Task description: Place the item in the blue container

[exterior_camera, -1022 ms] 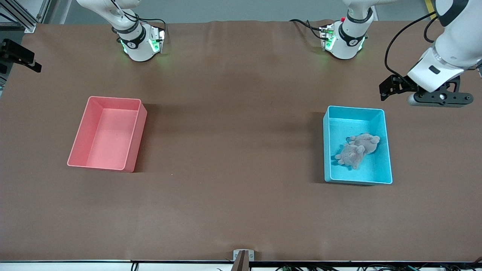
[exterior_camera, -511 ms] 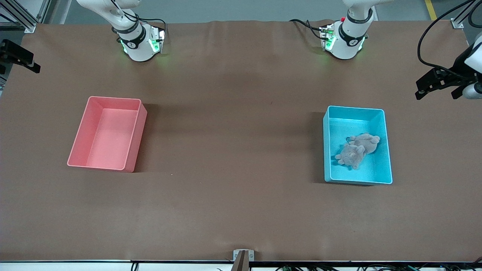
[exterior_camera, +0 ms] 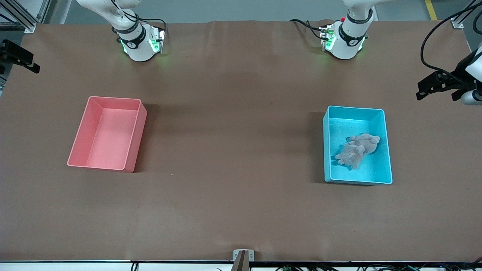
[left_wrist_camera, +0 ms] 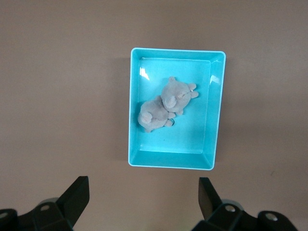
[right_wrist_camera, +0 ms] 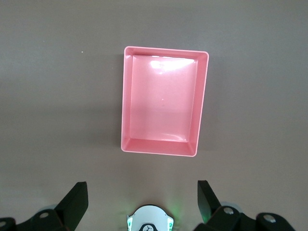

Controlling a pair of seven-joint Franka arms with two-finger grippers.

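1. One pink bin [exterior_camera: 107,133] sits on the brown worktop [exterior_camera: 233,150] toward the right arm's end; nothing lies inside it.
2. The right gripper [right_wrist_camera: 142,204] hangs high over the pink bin, its two fingers [right_wrist_camera: 77,197] spread wide apart with nothing between them; the right wrist view looks straight down into the bin.
3. One blue container [exterior_camera: 357,145] sits toward the left arm's end of the worktop, well apart from the pink bin and about level with it.
4. Inside the blue container lie two grey plush toys [exterior_camera: 357,150], slumped on the floor of the bin near its middle, touching no wall that can be made out.
5. The left gripper [left_wrist_camera: 144,202] hangs high over the worktop just beside the blue container, at the left arm's edge of the scene; its fingers [left_wrist_camera: 207,192] stand wide apart and hold nothing.
6. Count: two bins, two toys, two grippers.
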